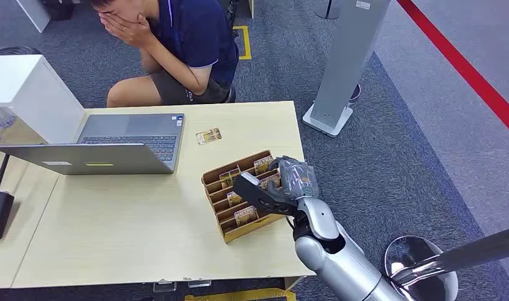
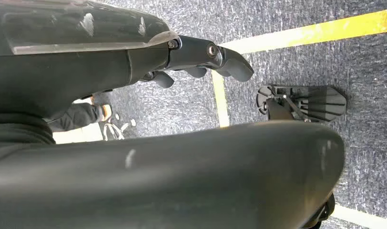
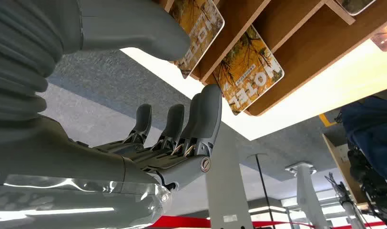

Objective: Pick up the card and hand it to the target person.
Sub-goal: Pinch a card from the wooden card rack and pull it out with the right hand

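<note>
Counter [image 1: 145, 226] of pale wood carries my open grey laptop [image 1: 114, 147], then the tiered wooden card rack [image 1: 239, 204] near its right edge. My right hand [image 1: 283, 185] hovers over that rack, fingers [image 3: 201, 119] spread and holding nothing, beside an orange hotel card [image 3: 249, 74] slotted there. My left hand [image 2: 201, 59] hangs toward the floor, fingers nearly straight, empty; one loose card [image 1: 209, 135] lies by the laptop.

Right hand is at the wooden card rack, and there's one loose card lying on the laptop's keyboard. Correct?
Not quite. The right hand is at the wooden card rack, but the loose card lies on the bare table beside the laptop, toward the person, not on the keyboard. The head view shows this.
</note>
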### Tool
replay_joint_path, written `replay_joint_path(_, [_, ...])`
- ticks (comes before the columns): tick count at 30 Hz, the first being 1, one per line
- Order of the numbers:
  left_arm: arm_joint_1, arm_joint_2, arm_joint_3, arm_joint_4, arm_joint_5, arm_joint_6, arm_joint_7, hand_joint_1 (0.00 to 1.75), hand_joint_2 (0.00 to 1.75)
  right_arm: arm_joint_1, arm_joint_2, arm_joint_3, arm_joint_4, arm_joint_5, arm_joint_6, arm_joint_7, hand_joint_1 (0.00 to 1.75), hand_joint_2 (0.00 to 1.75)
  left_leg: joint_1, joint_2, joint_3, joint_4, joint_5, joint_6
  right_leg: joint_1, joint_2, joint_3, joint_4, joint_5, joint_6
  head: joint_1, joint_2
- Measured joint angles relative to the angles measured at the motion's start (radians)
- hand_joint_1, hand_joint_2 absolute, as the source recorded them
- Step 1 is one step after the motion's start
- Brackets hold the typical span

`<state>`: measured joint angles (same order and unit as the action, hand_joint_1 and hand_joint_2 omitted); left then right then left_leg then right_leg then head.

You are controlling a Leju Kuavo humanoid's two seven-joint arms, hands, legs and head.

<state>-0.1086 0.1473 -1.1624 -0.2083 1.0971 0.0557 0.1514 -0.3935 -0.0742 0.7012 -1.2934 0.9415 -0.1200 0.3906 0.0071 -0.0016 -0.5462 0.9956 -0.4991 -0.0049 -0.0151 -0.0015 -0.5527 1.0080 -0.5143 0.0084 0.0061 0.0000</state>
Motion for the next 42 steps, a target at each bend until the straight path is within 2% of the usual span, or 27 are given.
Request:
replay_joint_path(24, [0.000, 0.000, 0.000, 0.000, -0.002, -0.003, 0.006, 0.00, 0.00, 0.003, 0.002, 0.000, 0.038, -0.002, 0.001, 0.001, 0.87, 1.75, 0.000, 0.000, 0.000, 0.000, 0.000, 0.000, 0.000, 0.000, 0.000, 0.000, 0.000, 0.000, 0.000, 0.000])
replay_joint_path(42, [0.000, 0.000, 0.000, 0.000, -0.002, -0.003, 0.006, 0.00, 0.00, 0.007, 0.007, 0.001, 0.063, -0.007, 0.004, 0.001, 0.75, 1.75, 0.000, 0.000, 0.000, 0.000, 0.000, 0.000, 0.000, 0.000, 0.000, 0.000, 0.000, 0.000, 0.001, 0.000])
